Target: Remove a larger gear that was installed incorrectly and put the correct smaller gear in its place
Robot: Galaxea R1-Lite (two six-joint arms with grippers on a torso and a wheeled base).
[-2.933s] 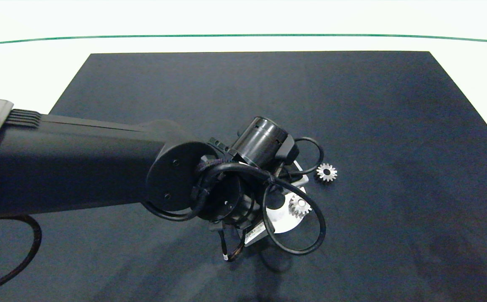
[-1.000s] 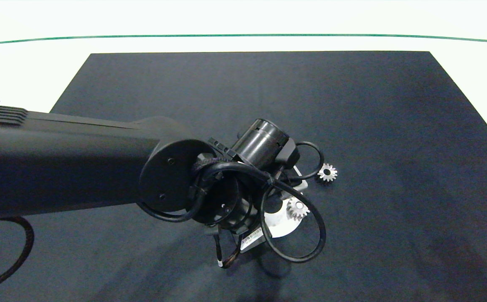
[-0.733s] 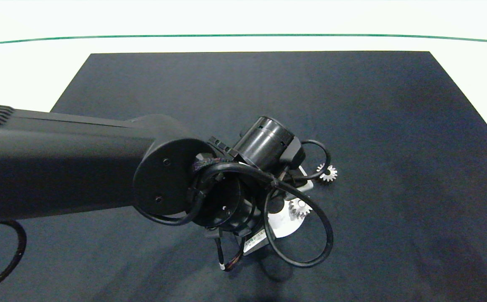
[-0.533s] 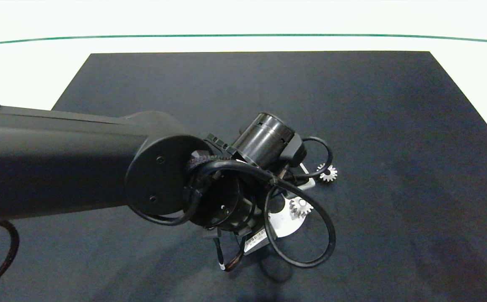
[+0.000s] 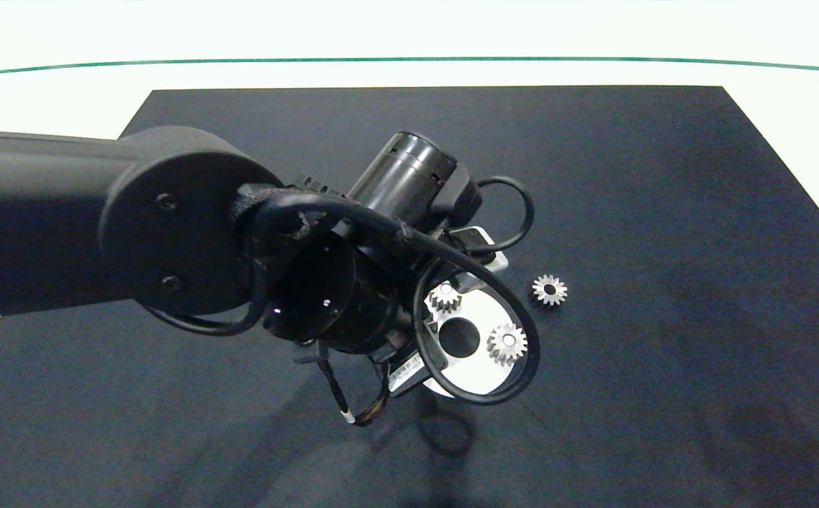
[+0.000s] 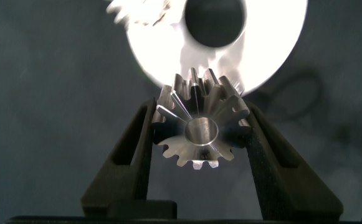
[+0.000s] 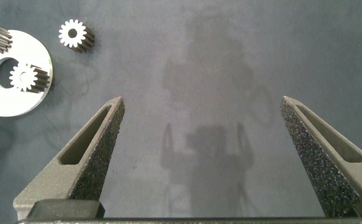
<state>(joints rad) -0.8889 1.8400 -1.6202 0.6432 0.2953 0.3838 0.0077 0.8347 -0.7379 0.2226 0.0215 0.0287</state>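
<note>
The larger gear [image 6: 196, 134], silver with pointed teeth and a central bore, is clamped between the fingers of my left gripper [image 6: 200, 111], held in the air above the round white plate [image 6: 280, 43]. In the head view the left wrist [image 5: 353, 282] hides that gear. The smaller gear [image 5: 549, 289] lies loose on the dark mat just right of the plate [image 5: 476, 370], also visible as a star-faced gear [image 7: 76, 34] in the right wrist view. My right gripper [image 7: 202, 102] hangs open over bare mat, far to the right.
Two duller gears [image 5: 444, 298] [image 5: 506, 343] stand on the plate around its central hole [image 5: 459, 336]. The left arm's cable loop [image 5: 515, 367] hangs over the plate. A dark mat [image 5: 663, 176] covers the white table [image 5: 42, 120].
My left arm has lifted up and back from the plate with the larger gear in its fingers, uncovering the plate's hole and a second gear. The loose gear has not moved.
</note>
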